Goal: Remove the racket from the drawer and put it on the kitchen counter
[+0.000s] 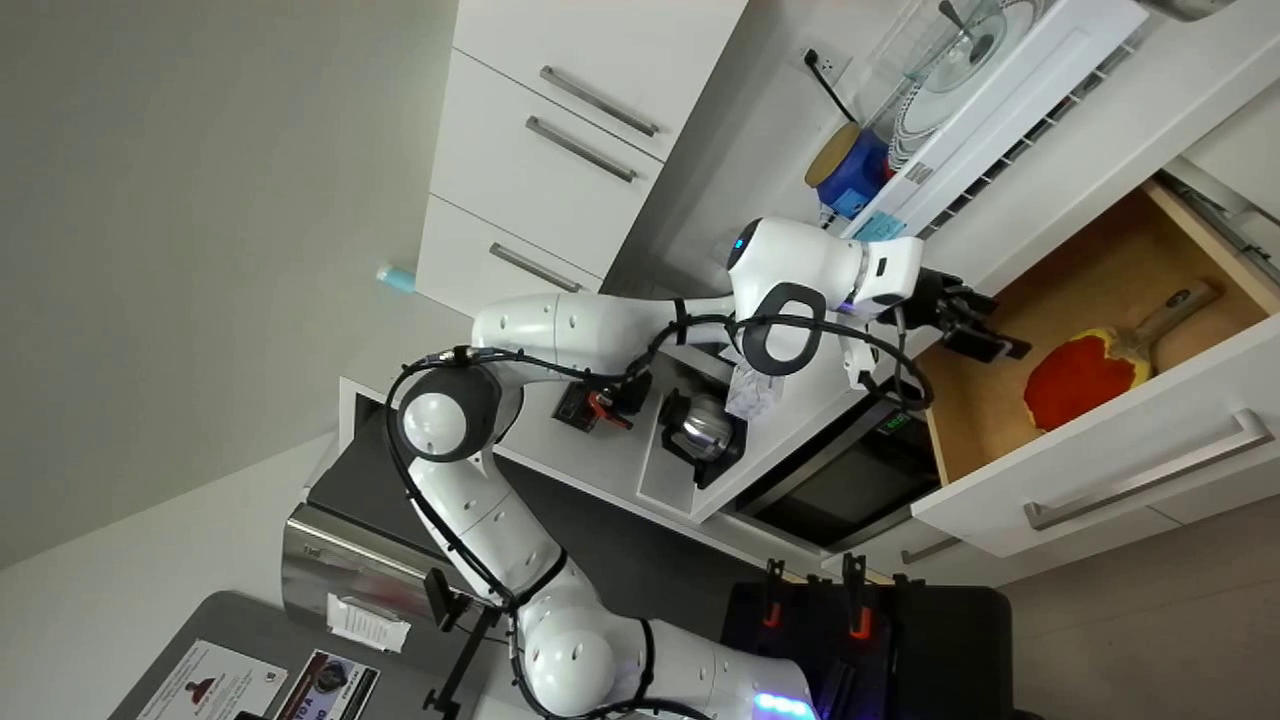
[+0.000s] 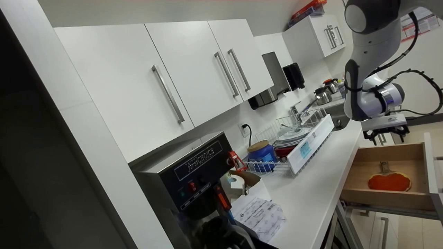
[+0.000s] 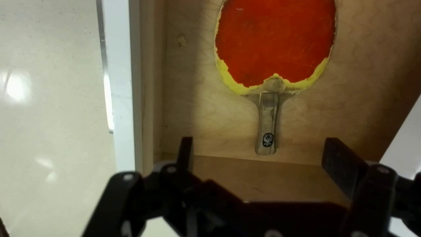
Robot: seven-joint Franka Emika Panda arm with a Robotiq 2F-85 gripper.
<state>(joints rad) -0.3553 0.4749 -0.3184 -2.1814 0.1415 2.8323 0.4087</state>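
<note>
The racket, with a round red face, torn yellow edge and pale wooden handle, lies flat in the open drawer. It shows in both exterior views and in the wrist view, its face cut off at the top. The drawer is pulled out. My gripper is above the drawer. In the wrist view the gripper is open and empty, its fingers wide apart on either side of the handle's end, not touching it. The kitchen counter runs beside the drawer.
On the counter stand a dish rack with a white front panel holding plates, and a blue jar. A paper package and a coffee machine stand nearby. An oven is below the counter.
</note>
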